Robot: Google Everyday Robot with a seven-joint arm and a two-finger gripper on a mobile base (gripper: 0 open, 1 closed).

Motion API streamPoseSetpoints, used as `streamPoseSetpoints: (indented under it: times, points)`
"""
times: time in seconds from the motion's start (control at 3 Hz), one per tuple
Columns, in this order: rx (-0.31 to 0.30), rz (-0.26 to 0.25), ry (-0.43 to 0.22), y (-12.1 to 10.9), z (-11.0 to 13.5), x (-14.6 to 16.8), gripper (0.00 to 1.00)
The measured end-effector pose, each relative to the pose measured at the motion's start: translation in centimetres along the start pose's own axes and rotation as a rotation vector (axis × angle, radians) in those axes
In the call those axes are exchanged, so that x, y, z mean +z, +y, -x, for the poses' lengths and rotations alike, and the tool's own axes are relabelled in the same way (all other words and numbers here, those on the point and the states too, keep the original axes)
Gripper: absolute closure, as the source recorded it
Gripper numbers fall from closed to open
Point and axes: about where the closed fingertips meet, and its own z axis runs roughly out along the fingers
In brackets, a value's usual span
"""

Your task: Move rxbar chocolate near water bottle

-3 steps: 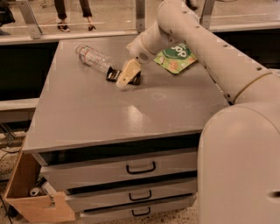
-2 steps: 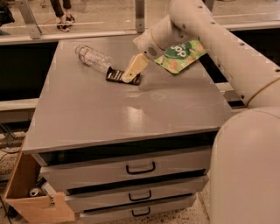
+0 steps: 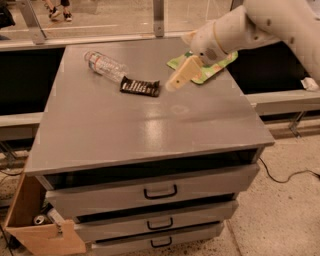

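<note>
At the bottom left, an open cardboard box (image 3: 35, 232) sits on the speckled floor (image 3: 280, 220) against a grey cabinet. A dark cable (image 3: 287, 176) trails over the floor on the right. The cabinet front has three drawers (image 3: 160, 192) with dark handles, and its flat grey top (image 3: 150, 130) has a dull sheen.

Towards the back of the top, the chocolate bar (image 3: 140, 87) lies flat in its black wrapper. The gripper (image 3: 171, 86) is raised above and to the right of the bar's right end, tilted and apart from it. Whether it is released or clenched cannot be told, but the bar is not in it. The water bottle (image 3: 105, 65) lies on its side just behind and left of the bar. A green pouch (image 3: 220, 62) lies behind the gripper, under the white arm (image 3: 250, 25).

Beyond the cabinet are a ledge, metal posts (image 3: 159, 17) and someone's feet (image 3: 59, 11).
</note>
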Motion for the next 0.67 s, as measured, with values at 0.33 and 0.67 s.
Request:
streamPoseSetpoints:
  times: [0.33, 0.67]
  points:
    - [0.023, -0.066, -0.021, 2.6, -2.2, -5.3, 0.0]
    - [0.074, -0.151, -0.057, 4.6, -5.5, -10.0, 0.0]
